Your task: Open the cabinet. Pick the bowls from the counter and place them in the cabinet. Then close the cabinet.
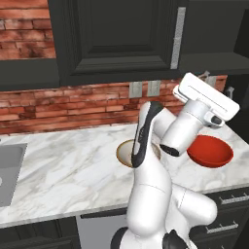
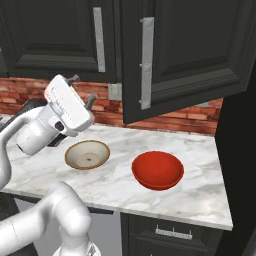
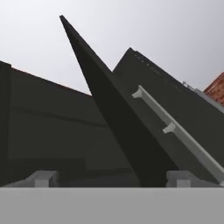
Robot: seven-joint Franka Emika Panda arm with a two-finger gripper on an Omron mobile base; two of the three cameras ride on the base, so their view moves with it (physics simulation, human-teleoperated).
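Right base view: gripper (image 2: 83,90) wide, empty, beside ajar cabinet (image 2: 185,55) door.

bowls (image 2: 87,154) side by side on counter (image 2: 200,170) | cabinet (image 2: 190,50) above

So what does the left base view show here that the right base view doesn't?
Left base view: a grey sink at the counter's left end, and the arm partly covering the tan-rimmed bowl. Right base view: that bowl whole, and a cabinet door swung ajar. Both: the red bowl on the marble counter, with the hand raised toward the cabinet.
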